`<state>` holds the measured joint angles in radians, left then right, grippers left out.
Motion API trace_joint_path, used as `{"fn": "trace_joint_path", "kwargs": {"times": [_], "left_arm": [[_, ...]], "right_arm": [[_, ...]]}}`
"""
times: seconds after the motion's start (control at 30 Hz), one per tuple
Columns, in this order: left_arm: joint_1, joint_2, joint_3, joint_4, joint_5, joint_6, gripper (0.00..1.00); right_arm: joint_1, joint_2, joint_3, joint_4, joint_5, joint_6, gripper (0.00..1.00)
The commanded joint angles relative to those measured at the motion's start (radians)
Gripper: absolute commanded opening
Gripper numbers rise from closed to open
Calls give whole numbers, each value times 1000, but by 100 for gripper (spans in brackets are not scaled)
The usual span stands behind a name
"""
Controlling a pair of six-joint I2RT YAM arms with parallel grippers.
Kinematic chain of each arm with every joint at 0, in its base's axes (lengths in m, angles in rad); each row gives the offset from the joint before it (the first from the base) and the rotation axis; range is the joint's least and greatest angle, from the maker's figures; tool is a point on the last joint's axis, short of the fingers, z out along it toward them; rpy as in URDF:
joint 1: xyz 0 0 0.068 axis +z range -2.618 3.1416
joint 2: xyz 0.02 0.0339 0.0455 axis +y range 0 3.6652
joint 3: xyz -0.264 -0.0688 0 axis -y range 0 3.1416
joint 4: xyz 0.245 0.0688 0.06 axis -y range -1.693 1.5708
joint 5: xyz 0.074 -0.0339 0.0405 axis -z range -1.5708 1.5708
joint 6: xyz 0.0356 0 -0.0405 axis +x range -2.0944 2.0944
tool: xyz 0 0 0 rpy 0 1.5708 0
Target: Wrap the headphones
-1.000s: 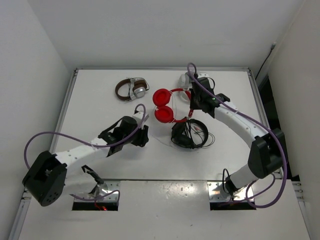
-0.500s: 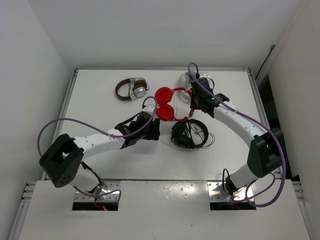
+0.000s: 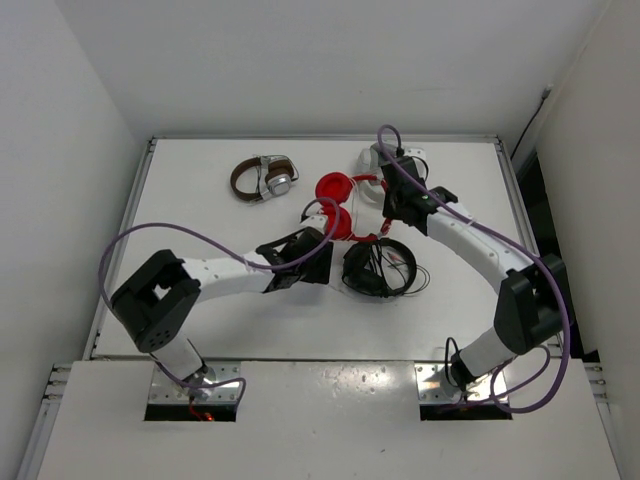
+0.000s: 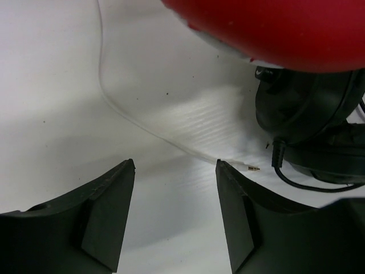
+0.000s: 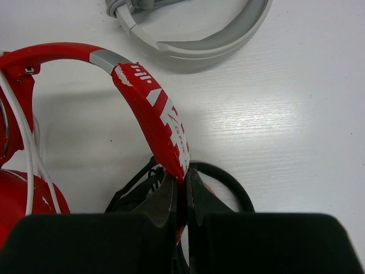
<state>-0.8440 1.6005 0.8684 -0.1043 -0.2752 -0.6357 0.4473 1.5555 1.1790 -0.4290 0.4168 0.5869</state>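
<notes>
The red headphones (image 3: 335, 188) hang in the air over mid-table, one ear cup partly under my left arm. My right gripper (image 5: 181, 185) is shut on their red headband (image 5: 153, 105); in the top view it (image 3: 384, 218) stands at the headband's right side. Their thin white cable (image 4: 142, 128) trails across the table and ends in a small plug (image 4: 254, 168). My left gripper (image 4: 174, 171) is open with only bare table between its fingers (image 4: 108, 211), just short of the cable, under the lower red cup (image 4: 274, 28). From above, the left gripper (image 3: 325, 248) sits beside that cup.
Black headphones (image 3: 378, 268) with a black cable lie just right of my left gripper, also black headphones (image 4: 308, 114). Brown-and-silver headphones (image 3: 262, 178) rest at the back left. Light grey headphones (image 5: 194, 34) lie behind the red ones.
My left arm has swung right, up to the lower red cup, and its jaws have widened. The red headphones have shifted slightly back and right. The right gripper keeps its hold.
</notes>
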Motion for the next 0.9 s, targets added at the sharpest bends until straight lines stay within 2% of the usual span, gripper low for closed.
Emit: {"fn": "trace_joint_path", "kwargs": {"times": [0.0, 0.33, 0.87], "left_arm": [[-10, 35, 53, 8, -32, -18, 64], [-47, 78, 57, -2, -42, -28, 64], [-47, 164, 95, 17, -61, -38, 66]], "right_arm": [[2, -11, 62, 64, 13, 53, 0], [11, 8, 62, 64, 4, 62, 0], [-7, 8, 53, 64, -35, 71, 0]]}}
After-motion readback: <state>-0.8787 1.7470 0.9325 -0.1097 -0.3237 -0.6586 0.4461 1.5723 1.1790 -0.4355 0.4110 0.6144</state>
